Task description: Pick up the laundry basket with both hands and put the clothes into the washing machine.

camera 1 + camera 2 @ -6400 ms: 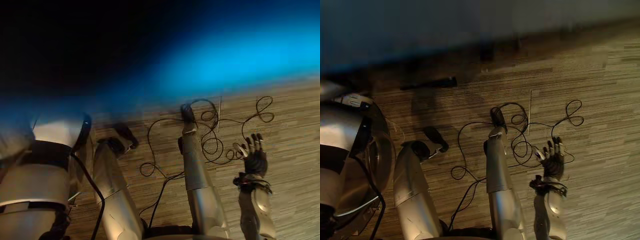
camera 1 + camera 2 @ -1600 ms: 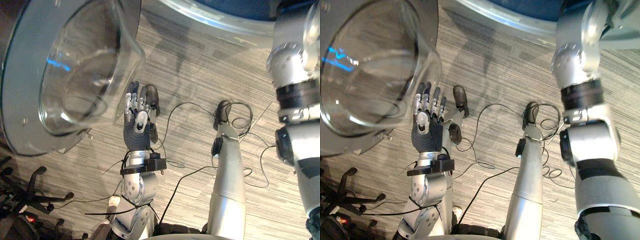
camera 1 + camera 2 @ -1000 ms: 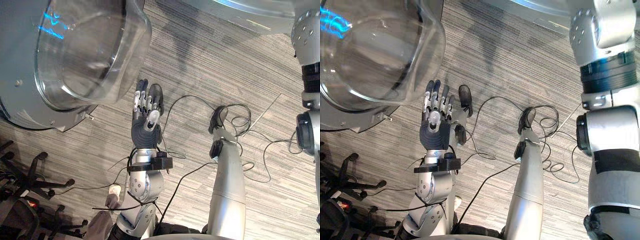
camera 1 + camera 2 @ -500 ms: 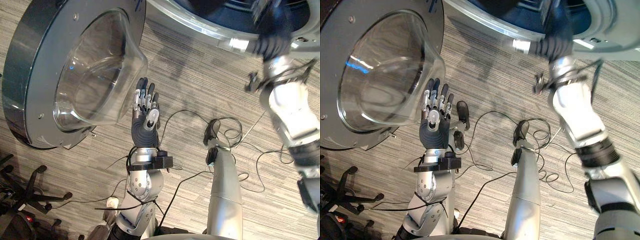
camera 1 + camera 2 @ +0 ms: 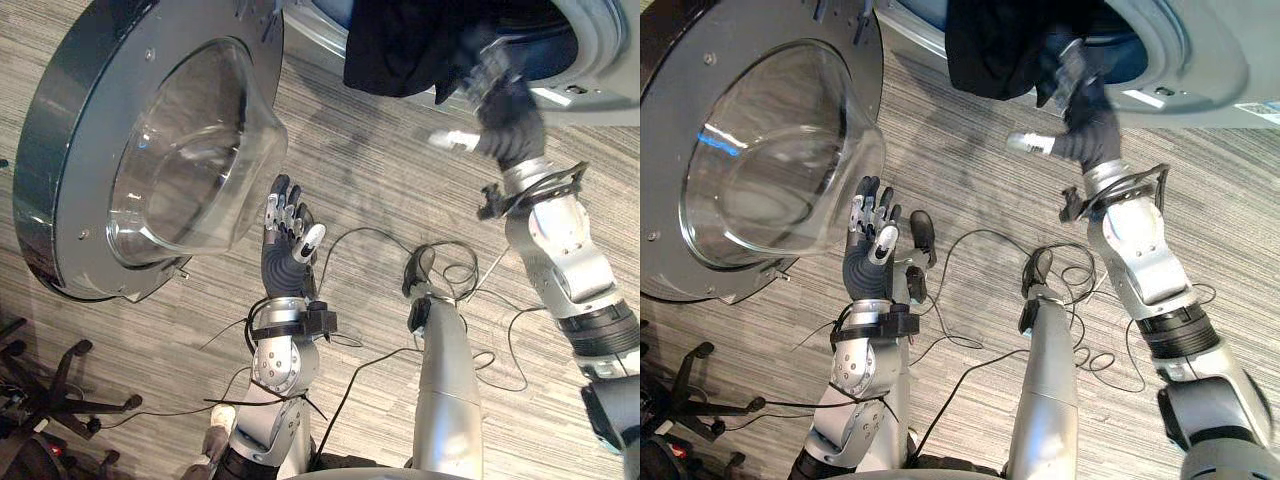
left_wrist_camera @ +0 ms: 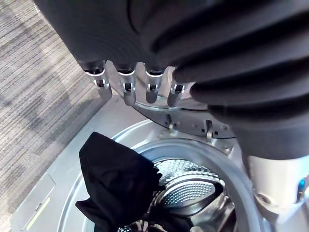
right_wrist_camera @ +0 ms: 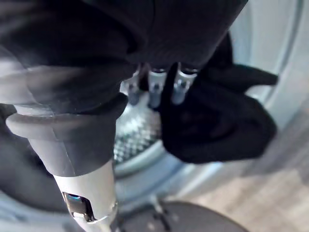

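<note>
The washing machine's round mouth [image 5: 590,45] is at the top right, and a heap of black clothes [image 5: 400,45] hangs over its lower rim. My right hand [image 5: 508,118] is raised to that mouth. Its fingers [image 5: 1068,62] are straight against the black cloth [image 7: 217,125] and its thumb sticks out sideways. My left hand [image 5: 288,250] stands open, palm sideways, beside the glass bowl of the swung-open door [image 5: 160,160]. Past its straight fingers [image 6: 125,89] I see the perforated drum [image 6: 188,191] and the black cloth [image 6: 120,183] draped over the rim.
The open door takes up the left side, close to my left hand. An office chair's wheeled base [image 5: 55,400] stands at the lower left. Grey striped carpet [image 5: 350,170] lies between the door and the machine's front.
The view has tilted up towards the machine. My right arm has swung in from the right edge to the drum's mouth, where the black clothes now show. The left hand has hardly moved.
</note>
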